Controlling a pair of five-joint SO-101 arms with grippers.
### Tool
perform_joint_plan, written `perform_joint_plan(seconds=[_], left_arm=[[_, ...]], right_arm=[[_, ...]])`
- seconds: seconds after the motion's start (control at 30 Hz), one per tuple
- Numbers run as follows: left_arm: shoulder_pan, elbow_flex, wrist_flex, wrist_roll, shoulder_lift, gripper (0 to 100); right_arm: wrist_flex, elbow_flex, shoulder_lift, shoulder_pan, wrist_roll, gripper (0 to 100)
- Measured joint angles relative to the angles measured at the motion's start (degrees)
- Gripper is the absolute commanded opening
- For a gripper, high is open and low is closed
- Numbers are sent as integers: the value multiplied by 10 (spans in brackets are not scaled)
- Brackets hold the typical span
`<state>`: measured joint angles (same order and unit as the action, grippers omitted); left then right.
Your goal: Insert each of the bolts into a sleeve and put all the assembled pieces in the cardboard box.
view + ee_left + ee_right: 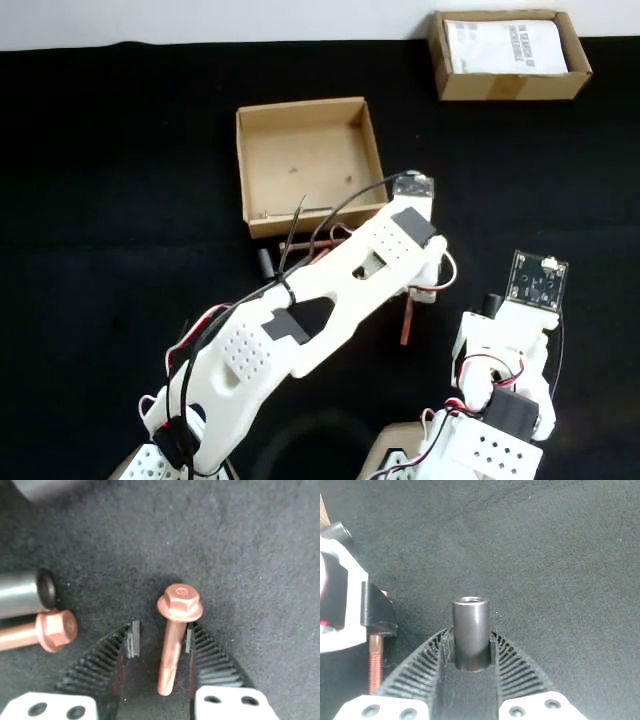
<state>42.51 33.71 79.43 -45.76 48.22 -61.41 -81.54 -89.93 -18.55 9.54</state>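
Observation:
A copper bolt (175, 640) lies on the black mat between the fingers of my left gripper (160, 640), which is open around it, with a gap on one side. In the high view this bolt (407, 325) sits just under that gripper (410, 300), right of centre. My right gripper (471, 647) is shut on a dark metal sleeve (471, 630), held upright with its bore showing on top; this sleeve (492, 303) is at the lower right. A second bolt (45, 630) and another sleeve (25, 594) lie side by side close by. The open cardboard box (310, 165) stands behind the left arm.
A loose dark sleeve (266, 262) stands in front of the box's near left corner. A second cardboard box (510, 85) holding a printed sheet is at the back right. The left arm's gripper (350, 610) shows beside the held sleeve. Black mat covers the table.

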Motion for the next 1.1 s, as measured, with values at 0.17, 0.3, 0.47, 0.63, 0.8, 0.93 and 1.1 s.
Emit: perform_joint_plan(seconds=[0.17, 0.3, 0.47, 0.63, 0.8, 0.93, 1.1], left_arm=[[-1, 7, 0, -1, 15, 50], [0, 12, -1, -2, 18, 6], [-6, 51, 8, -3, 24, 9], [-41, 160, 70, 0, 32, 9], [-77, 348, 158, 6, 32, 9], [-84, 506, 212, 60, 32, 9], [-88, 578, 221, 105, 6, 9]], right_arm=[[0, 0, 0, 0, 0, 7], [0, 0, 0, 0, 0, 7], [0, 0, 0, 6, 0, 7], [25, 0, 0, 89, -39, 7], [64, 5, -20, 229, -127, 7], [68, 33, -77, 338, -153, 7], [34, 40, -142, 387, -153, 7]])
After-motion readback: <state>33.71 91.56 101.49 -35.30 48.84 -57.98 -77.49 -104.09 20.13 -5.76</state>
